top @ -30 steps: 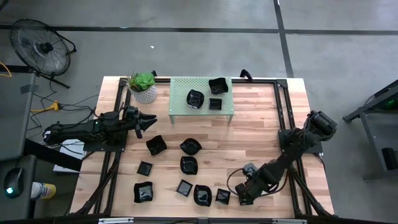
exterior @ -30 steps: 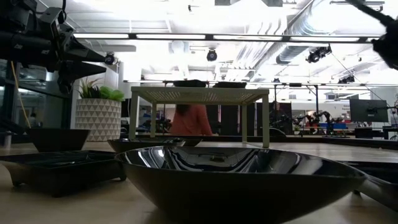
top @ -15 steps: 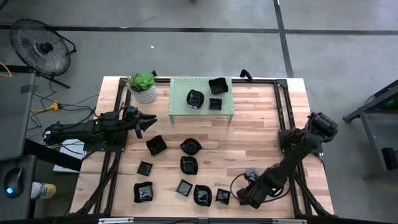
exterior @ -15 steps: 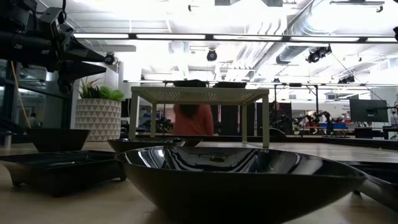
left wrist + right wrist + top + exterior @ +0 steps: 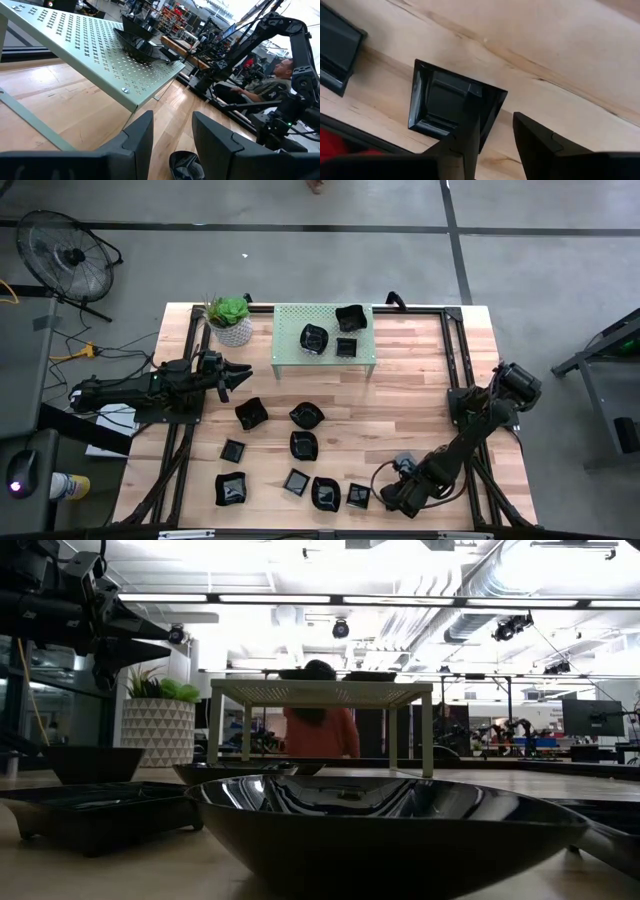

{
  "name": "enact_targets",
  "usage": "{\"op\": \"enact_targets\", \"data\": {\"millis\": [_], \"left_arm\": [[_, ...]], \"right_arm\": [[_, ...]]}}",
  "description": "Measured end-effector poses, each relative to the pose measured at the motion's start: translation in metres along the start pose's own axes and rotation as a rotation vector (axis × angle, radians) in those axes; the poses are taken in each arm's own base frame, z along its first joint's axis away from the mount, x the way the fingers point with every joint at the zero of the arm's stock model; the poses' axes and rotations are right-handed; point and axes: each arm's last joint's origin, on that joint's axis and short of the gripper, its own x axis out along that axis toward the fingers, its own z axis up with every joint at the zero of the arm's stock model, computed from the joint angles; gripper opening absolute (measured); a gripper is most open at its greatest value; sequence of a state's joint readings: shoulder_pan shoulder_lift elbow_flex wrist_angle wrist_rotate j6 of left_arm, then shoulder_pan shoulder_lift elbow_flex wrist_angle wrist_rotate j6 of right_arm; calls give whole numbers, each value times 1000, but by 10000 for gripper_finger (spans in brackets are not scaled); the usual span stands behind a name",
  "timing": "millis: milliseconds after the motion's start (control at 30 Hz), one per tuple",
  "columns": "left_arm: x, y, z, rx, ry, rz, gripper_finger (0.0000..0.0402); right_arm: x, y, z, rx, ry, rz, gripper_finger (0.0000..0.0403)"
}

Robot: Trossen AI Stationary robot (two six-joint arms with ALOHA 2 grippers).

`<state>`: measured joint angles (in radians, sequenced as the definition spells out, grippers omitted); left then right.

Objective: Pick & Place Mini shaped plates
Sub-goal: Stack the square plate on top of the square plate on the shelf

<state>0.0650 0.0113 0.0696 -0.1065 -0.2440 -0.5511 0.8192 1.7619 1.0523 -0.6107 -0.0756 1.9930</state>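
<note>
**Stock on the counter: mini black plates, stand, plant, two arms**

Counter (image 5: 410, 405): pale wooden planks, carried on a dark frame.

Perforated green stand (image 5: 290, 340): placed at the far middle of the counter. Three black plates are carried on it: a rounded one (image 5: 314, 338), a square one (image 5: 350, 317) at the far right corner, and a small square one (image 5: 346, 347) near the front edge.

Potted plant (image 5: 232, 319): green leaves in a white patterned pot, set just left of the stand.

Loose plates on the counter: a group is spread over the near left and middle. A tilted square plate (image 5: 251, 413) and a rounded plate (image 5: 306, 416) are seen behind; a wavy plate (image 5: 303, 445) and a small square plate (image 5: 233, 450) lie in the middle; a larger square plate (image 5: 231, 488), a small square (image 5: 296, 481), a rounded plate (image 5: 325, 494) and a square plate (image 5: 358, 496) lie along the near edge.

Right end effector (image 5: 390, 498): lowered at the near edge, just right of the last square plate. Its fingers (image 5: 470, 125) are parted, one over the plate's edge, the other beside it; nothing is gripped.

Left end effector (image 5: 238, 370): held above the counter's left side, pointed toward the stand, fingers (image 5: 140, 137) partly apart and empty.

A person in red (image 5: 320, 728) is seen beyond the stand.
</note>
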Motion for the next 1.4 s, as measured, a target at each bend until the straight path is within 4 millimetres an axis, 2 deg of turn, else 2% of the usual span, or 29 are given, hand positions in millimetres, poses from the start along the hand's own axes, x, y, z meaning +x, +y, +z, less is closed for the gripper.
{"op": "enact_targets", "data": {"millis": [167,433,1000,1400], "left_arm": [[0,0,0,0,0,0,134],[0,0,0,0,0,0,134],[0,0,0,0,0,0,134],[0,0,0,0,0,0,133]], "right_arm": [[10,3,-1,1,10,1,114],[10,3,0,0,-4,11,111],[10,3,1,-22,-31,12,8],[9,4,0,-61,-23,29,2]]}}
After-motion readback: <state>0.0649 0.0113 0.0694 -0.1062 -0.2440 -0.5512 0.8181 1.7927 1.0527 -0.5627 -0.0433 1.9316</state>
